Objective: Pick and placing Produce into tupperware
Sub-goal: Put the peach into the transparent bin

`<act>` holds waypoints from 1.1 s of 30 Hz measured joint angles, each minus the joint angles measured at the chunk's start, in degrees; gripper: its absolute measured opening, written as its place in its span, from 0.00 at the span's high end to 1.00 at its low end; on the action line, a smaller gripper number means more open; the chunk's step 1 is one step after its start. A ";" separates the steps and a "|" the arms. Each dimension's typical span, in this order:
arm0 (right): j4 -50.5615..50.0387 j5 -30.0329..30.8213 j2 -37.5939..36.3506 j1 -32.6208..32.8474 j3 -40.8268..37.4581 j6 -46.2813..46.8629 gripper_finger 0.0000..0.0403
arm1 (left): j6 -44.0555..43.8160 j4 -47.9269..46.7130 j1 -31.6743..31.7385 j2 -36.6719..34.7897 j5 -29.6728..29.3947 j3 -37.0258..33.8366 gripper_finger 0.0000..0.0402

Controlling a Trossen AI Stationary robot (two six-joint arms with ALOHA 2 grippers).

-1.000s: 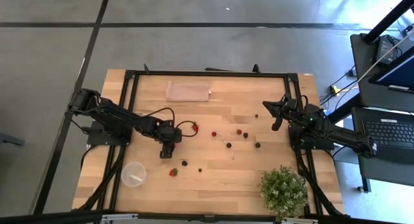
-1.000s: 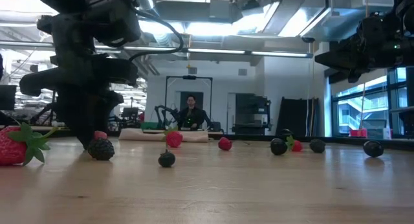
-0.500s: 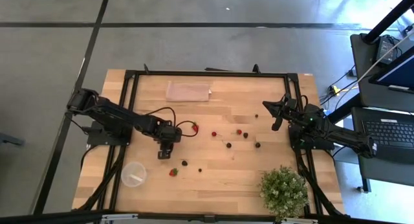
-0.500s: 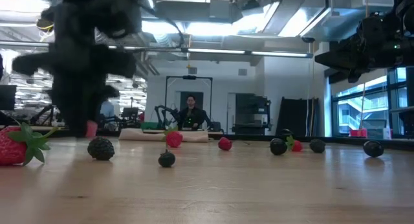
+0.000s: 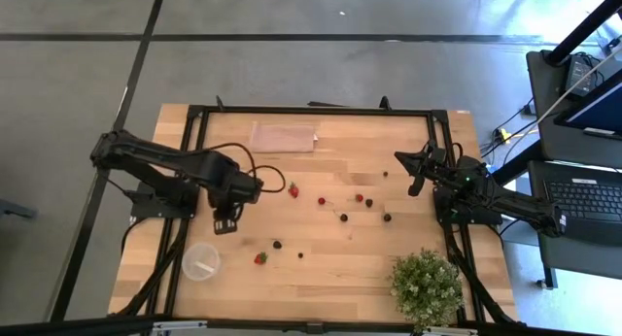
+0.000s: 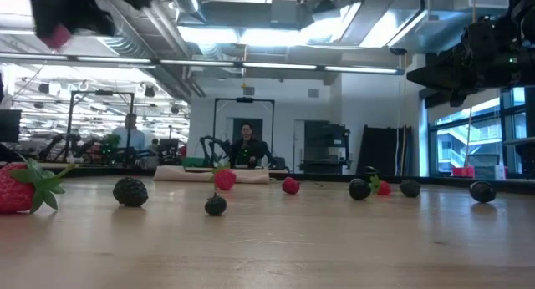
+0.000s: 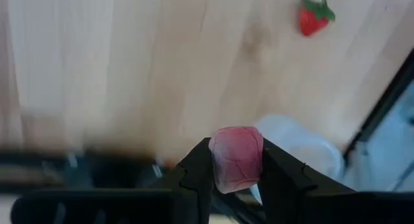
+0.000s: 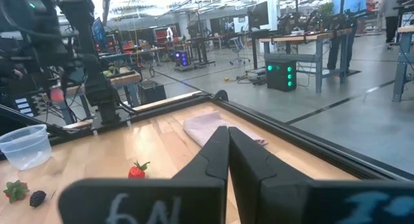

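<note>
Writing: on my right wrist view I read pale marks on the right arm's body, roughly "6N" and a further stroke; I cannot make out any brand.
Left gripper: I see its two dark fingers clamped on a small pinkish-red fruit, one finger on each side. In the high view it is over the table's left part, between the tub and the cloth side, raised off the wood.
Held fruit, direction: rounded lump, long axis running along the fingers; I see no green top on it.
Tub: round, clear-whitish, upright, mouth up, near the table's front left corner, just below the left gripper in the high view.
Right gripper: fingers pressed together, holding nothing. It waits over the table's right edge.
Strawberries on the table: I count about four red pieces in the high view, one just right of the left arm, one beside the tub.
Strawberry direction: in the low view the nearest one lies on its side, green top toward the table's middle.
Dark berries: I count about five, scattered across the middle; the nearest rests well apart from the tub.
Cloth: one, flat, at the far edge.
Plant: one, front right corner.
People: several, far behind the table.
</note>
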 joint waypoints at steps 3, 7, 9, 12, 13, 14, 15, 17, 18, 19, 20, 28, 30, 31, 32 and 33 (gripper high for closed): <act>-0.09 0.00 -0.02 0.00 0.00 -0.01 0.97 | -7.26 -1.62 -3.40 0.03 2.25 1.02 0.76; -0.10 0.00 -0.01 0.00 0.00 -0.03 0.97 | -12.22 -1.14 -9.37 0.05 3.67 -0.33 0.76; -0.10 0.00 0.00 0.00 0.00 0.05 0.97 | -15.00 0.57 -12.07 0.05 3.61 -2.04 0.77; -0.12 -0.01 -0.01 0.00 0.00 0.12 0.97 | -20.28 3.83 -15.65 0.05 3.52 -5.00 0.77; -0.11 0.00 -0.01 0.00 0.00 0.21 0.97 | -21.85 5.61 -16.87 0.05 3.52 -6.15 0.77; -0.12 0.00 0.00 0.00 0.00 0.35 0.97 | -23.41 7.58 -18.00 0.05 3.56 -7.38 0.76; -0.11 -0.01 0.00 0.00 0.00 0.52 0.97 | -25.06 9.58 -19.13 0.08 3.65 -8.63 0.76; -0.13 0.00 0.00 0.00 0.00 1.56 0.97 | -28.63 13.37 -21.30 0.10 3.92 -10.64 0.75; -0.13 0.00 0.00 0.00 0.00 1.75 0.97 | -30.54 15.00 -22.33 0.10 3.89 -11.56 0.74; -0.13 0.00 0.00 0.00 0.00 1.86 0.97 | -32.38 16.20 -23.35 0.10 3.88 -12.33 0.74; -0.12 -0.01 -0.02 0.00 0.00 1.88 0.97 | -34.22 16.94 -24.39 0.10 3.91 -12.81 0.74; -0.13 0.00 0.00 0.00 0.00 2.07 0.97 | -45.25 17.54 -30.80 0.10 3.93 -13.21 0.76; -0.13 0.00 0.00 0.00 0.00 2.07 0.97 | -47.21 18.06 -31.53 0.10 3.29 -13.21 0.75; -0.13 -0.01 -0.02 0.00 0.00 2.07 0.97 | -48.08 18.23 -31.70 0.10 2.70 -13.21 0.74; -0.13 -0.01 0.00 0.00 -0.01 2.09 0.97 | -48.71 18.23 -31.82 0.10 1.93 -13.21 0.73; -0.13 0.00 -0.01 0.00 0.00 2.26 0.97 | -48.78 18.25 -31.84 0.10 1.63 -13.21 0.72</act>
